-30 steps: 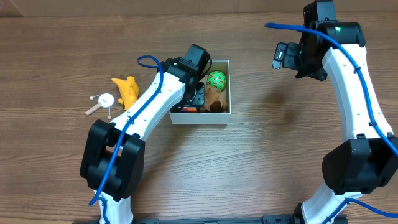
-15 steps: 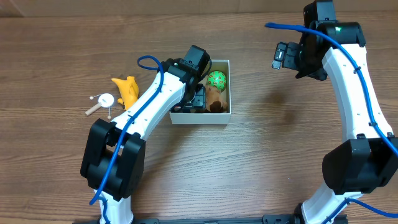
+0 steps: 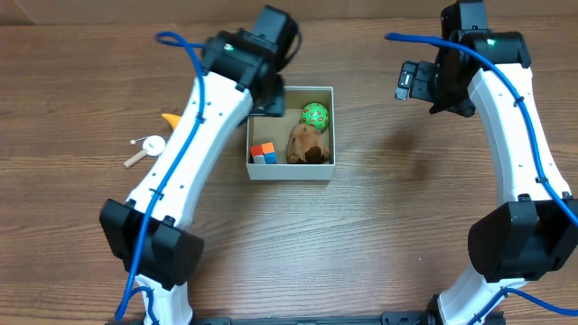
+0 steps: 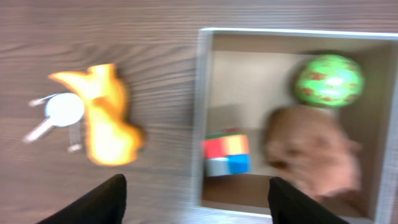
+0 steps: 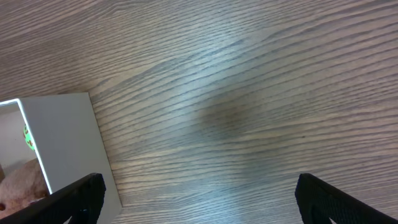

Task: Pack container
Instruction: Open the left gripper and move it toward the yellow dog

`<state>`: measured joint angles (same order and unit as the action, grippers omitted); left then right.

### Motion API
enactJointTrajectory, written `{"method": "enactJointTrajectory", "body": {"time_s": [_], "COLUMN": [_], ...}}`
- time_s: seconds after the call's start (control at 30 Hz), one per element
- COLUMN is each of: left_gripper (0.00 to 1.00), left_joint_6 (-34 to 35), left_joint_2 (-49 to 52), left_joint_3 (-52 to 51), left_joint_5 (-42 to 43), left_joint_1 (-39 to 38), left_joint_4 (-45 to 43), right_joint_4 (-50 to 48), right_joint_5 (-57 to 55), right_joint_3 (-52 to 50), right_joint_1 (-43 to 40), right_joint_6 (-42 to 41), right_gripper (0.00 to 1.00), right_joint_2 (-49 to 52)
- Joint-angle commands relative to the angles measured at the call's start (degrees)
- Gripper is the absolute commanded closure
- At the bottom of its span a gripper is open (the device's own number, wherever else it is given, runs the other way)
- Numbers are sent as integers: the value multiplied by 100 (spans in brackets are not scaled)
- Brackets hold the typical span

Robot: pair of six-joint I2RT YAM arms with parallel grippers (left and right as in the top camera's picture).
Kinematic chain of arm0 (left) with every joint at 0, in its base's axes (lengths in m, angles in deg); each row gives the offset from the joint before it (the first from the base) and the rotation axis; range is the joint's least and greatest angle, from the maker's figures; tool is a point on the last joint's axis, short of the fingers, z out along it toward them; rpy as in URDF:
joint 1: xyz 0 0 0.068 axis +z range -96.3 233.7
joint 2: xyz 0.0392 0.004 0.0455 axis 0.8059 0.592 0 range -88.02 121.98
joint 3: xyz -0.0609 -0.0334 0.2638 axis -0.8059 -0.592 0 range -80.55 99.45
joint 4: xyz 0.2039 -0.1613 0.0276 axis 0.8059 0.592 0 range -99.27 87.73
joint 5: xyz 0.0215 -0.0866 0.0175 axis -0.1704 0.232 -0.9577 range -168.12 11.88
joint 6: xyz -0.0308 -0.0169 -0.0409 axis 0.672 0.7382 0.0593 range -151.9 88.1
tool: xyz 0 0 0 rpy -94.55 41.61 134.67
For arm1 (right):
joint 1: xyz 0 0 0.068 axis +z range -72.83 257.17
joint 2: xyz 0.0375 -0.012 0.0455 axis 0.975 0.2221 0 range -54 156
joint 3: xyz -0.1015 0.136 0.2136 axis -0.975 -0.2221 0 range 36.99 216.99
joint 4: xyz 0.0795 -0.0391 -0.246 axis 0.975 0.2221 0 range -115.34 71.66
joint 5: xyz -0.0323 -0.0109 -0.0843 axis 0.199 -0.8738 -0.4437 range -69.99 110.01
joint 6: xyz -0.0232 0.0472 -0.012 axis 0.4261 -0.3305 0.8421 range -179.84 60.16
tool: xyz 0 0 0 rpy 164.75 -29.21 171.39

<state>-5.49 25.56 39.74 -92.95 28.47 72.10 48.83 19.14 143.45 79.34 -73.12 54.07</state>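
We find the container (image 3: 289, 171) near the middle of the table (image 3: 379, 235), upright. Inside it, a green ball (image 3: 314, 115) sits in the 1 o'clock corner, a brown plush (image 3: 307, 143) lies toward 5 o'clock and a coloured cube (image 3: 263, 153) toward 7 o'clock. The corner at 11 o'clock looks bare. At 9 o'clock from the box, well apart from its wall, lie a yellow toy (image 4: 106, 115) and just beyond it a small white piece (image 3: 152, 144). The left gripper (image 4: 196, 205) hangs above the box's 9 o'clock wall, its jaws spread wide and holding nothing. The right gripper (image 5: 208, 202), out at 2 o'clock, is likewise wide apart and empty over bare wood. We judge the two outside pieces are yet to be packed. The thin walls are the risk: a finger or a carried toy clipping the rim could shove or tip the light box. The yellow toy could also catch on the cube or plush and perch on the edge.
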Motion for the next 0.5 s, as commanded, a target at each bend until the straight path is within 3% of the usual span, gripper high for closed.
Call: {"method": "enactJointTrajectory", "body": {"time_s": [0.0, 0.27, 0.47], "left_gripper": [23, 23, 22], "left_joint_6": [-63, 302, 282], "left_joint_2": [4, 4, 4], "left_joint_3": [46, -92, -1126], "left_joint_5": [-496, 466, 466], "left_joint_1": [658, 1954, 2044], "left_joint_4": [245, 369, -122], "right_joint_4": [-15, -15, -15], "right_joint_5": [-52, -52, -52], "right_joint_3": [81, 81, 81], "right_joint_1": [-33, -33, -33], "right_joint_6": [-26, -26, -26], "right_gripper": [0, 0, 0], "right_joint_2": [-136, -136, -136]}}
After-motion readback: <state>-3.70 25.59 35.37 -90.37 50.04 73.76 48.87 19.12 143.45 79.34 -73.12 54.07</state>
